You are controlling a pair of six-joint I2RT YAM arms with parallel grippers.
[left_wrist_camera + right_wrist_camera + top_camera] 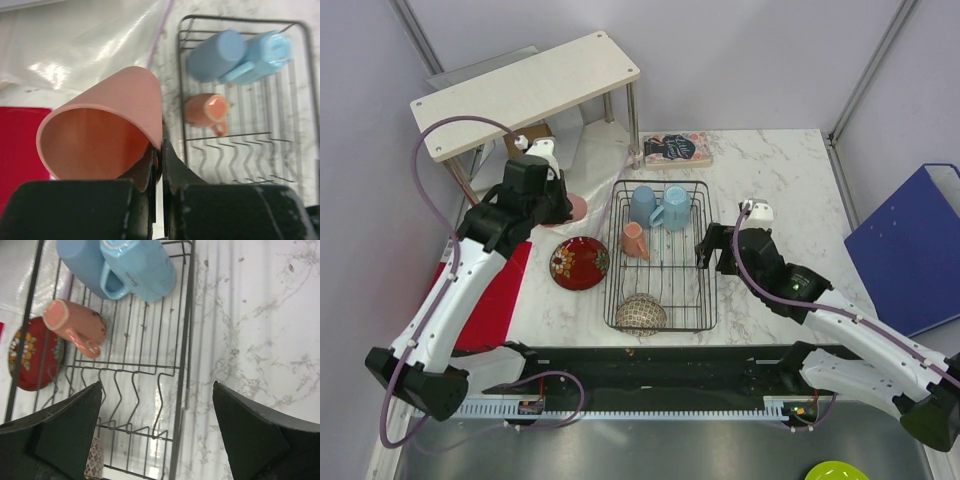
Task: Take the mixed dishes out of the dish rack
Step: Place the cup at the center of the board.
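From above, the dish rack (682, 295) stands in the middle of the surface (780, 180). The dark red plate (579, 263) lies on the surface just left of the rack, so we count it as unloaded. The left pincer (560, 203) is clenched on the salmon-pink tumbler (578, 209) and holds it outside the wires, left of the rack's far corner. The tumbler is clear of the surface. Inside the rack are a light blue mug (642, 205), a second light blue mug (676, 208), the salmon-pink mug (634, 240) and the speckled bowl (640, 313) in the near left corner. The right pincer (715, 248) hovers at the rack's right edge.

In the left wrist view, the jaws pinch the tumbler's wall at the rim. The rack lies off to the right.

In the right wrist view, the jaws are released and spread wide with nothing between them. The rack's right side is below and the mugs are ahead.

We judge the task to be under halfway: one dish is out, one is in hand and four are left.
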